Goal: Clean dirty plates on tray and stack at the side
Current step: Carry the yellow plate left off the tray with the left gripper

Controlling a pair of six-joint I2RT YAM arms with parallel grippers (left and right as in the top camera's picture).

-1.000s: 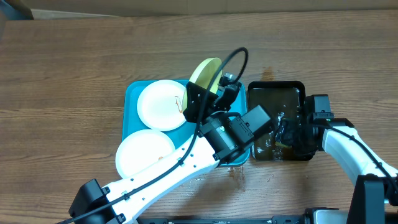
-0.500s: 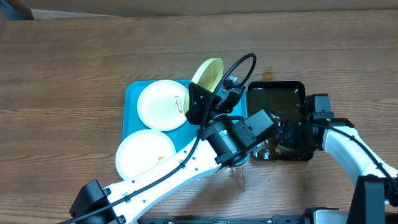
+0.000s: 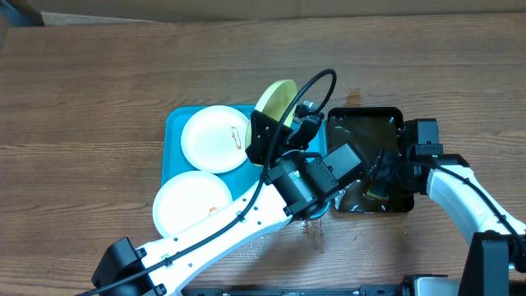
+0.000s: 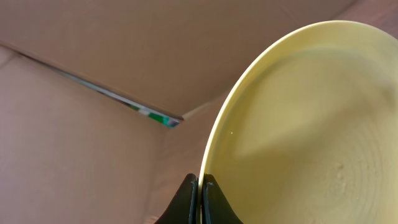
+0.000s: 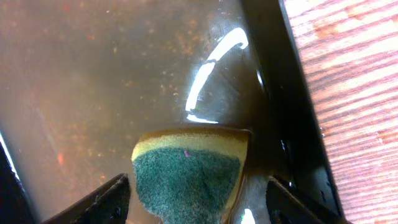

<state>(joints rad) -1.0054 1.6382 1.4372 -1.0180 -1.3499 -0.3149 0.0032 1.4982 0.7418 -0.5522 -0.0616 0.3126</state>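
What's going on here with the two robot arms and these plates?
The left end effector is shut on the rim of a green-yellow plate, holding it tilted up by the blue tray, where two white plates lie. The right end effector hangs open over a sponge in the wet black tray, one finger each side.

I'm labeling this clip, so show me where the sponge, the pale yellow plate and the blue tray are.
sponge (image 5: pixel 186 177), right wrist view, on its green scouring face.
pale yellow plate (image 4: pixel 298 124), left wrist view, on its inner face.
blue tray (image 3: pixel 174 131), overhead view, on its bare left edge.
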